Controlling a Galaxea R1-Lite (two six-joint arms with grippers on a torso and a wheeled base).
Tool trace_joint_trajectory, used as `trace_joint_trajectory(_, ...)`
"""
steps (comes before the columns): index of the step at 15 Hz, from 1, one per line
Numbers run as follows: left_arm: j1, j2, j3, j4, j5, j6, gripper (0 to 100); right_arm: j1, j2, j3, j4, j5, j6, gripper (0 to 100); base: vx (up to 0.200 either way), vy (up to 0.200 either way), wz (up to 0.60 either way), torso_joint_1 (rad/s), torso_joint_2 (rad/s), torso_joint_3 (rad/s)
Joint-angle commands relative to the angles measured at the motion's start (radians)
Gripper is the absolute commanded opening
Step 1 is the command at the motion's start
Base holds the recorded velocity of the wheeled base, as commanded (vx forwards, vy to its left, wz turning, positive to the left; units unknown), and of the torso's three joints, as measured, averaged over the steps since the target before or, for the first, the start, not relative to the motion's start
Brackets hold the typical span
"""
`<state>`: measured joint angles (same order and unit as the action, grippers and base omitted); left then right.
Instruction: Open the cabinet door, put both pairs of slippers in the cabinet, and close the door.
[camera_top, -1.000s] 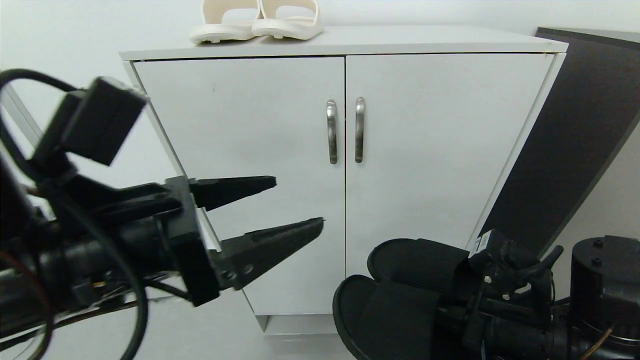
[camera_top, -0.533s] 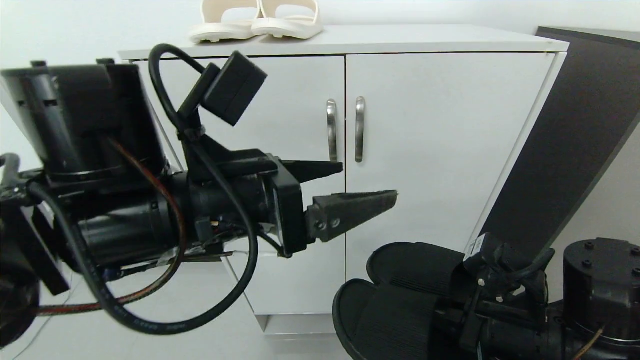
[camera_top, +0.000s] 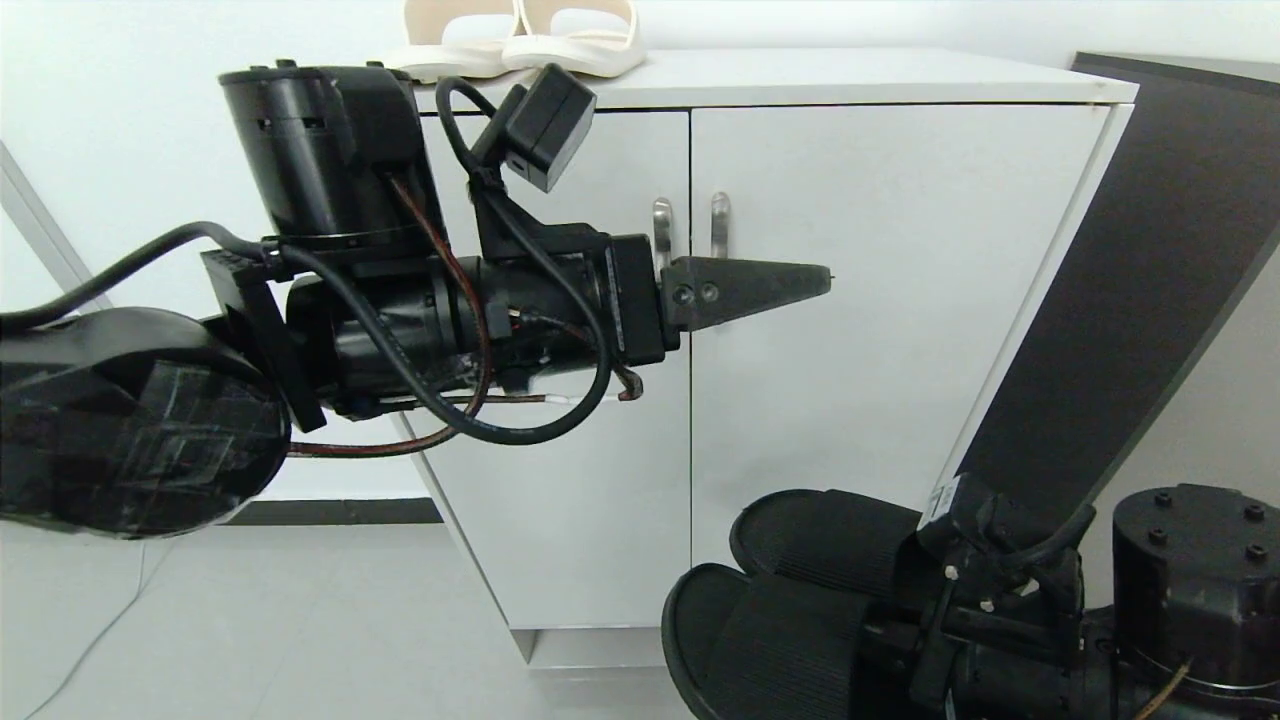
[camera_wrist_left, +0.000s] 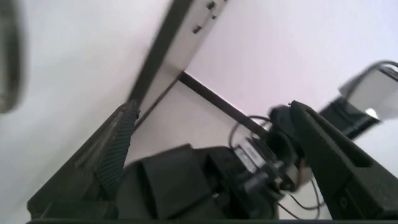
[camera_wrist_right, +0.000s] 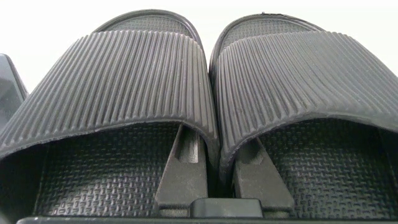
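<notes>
The white cabinet (camera_top: 880, 300) stands with both doors shut. Its two metal handles (camera_top: 719, 218) meet at the middle seam. My left gripper (camera_top: 815, 280) is held level in front of the doors, covering the handles' lower ends, with its tip just right of them. In the left wrist view the left gripper (camera_wrist_left: 211, 130) stands open with nothing between its fingers. A pair of black slippers (camera_top: 800, 590) hangs low before the right door. My right gripper (camera_wrist_right: 217, 155) is shut on their adjoining inner walls, one finger under each strap. A pair of white slippers (camera_top: 520, 45) lies on the cabinet top.
A dark panel (camera_top: 1150, 280) leans against the wall just right of the cabinet. Pale floor (camera_top: 250, 620) lies open to the left of the cabinet base. The white wall is behind.
My left arm has risen and swung right, from low at the left door up to the handles, turning so its fingers line up edge-on. The right arm with the black slippers barely moved.
</notes>
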<state>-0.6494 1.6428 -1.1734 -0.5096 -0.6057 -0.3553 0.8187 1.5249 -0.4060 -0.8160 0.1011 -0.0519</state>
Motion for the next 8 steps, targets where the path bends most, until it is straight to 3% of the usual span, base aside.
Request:
trace_joint_trajectory(1,0.010,0.019,-0.029,0.002,0.029,-0.001,100,0.002,0.006,-0.001,0.000,0.000,0.000,0,0.000,0.000,0.00,0.000,0.00,0.000)
trace_joint_trajectory(6,0.004,0.066,-0.084,0.002,0.187,0.003,100,0.003,0.008,-0.001,0.000,0.000,0.000,0,0.000,0.000,0.00,0.000,0.00,0.000)
trace_joint_trajectory(8,0.005,0.080,-0.091,0.002,0.213,0.007,100,0.003,0.006,-0.001,0.000,0.000,0.000,0,0.000,0.000,0.00,0.000,0.00,0.000)
